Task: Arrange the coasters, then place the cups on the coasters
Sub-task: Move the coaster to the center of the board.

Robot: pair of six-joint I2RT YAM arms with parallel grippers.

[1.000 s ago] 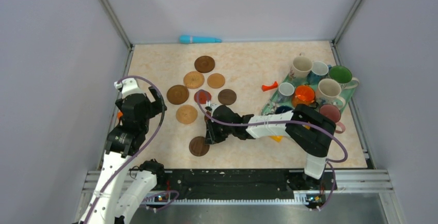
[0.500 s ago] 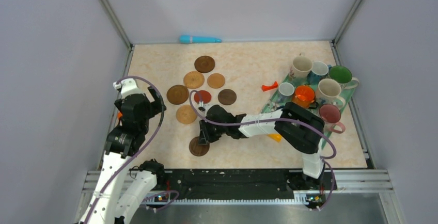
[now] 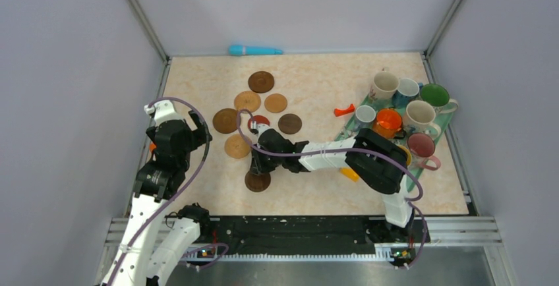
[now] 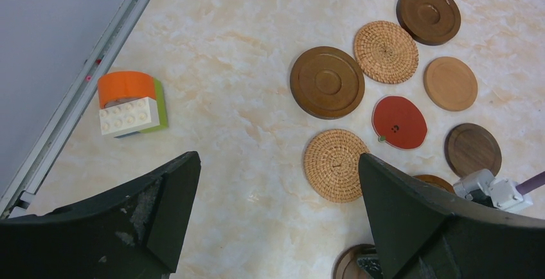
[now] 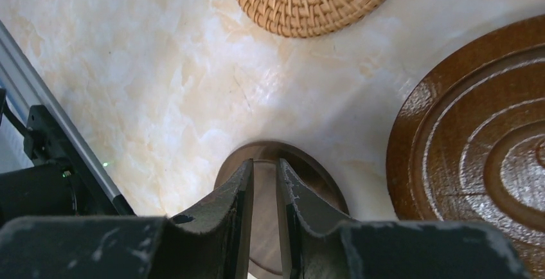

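A cream, marbled table [image 3: 316, 78] is boxed in by plain grey panels: a left wall [image 3: 66, 68], a back wall [image 3: 296, 2] and a right wall [image 3: 507, 68]. Slim metal posts [image 3: 140, 16] rise at the far corners. A black-and-silver rail [image 3: 296, 228] lines the near edge. Light is soft and even.

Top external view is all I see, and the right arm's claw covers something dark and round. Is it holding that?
Observer: No. The right wrist view shows the right gripper nearly shut over the top of a small dark brown wooden coaster.
Operator: Are the pale discs wood too?
Observer: Two are woven rattan coasters; the left wrist view shows the weave.
Operator: Is the left claw busy?
Observer: No, the left gripper stands wide open, holding nothing.
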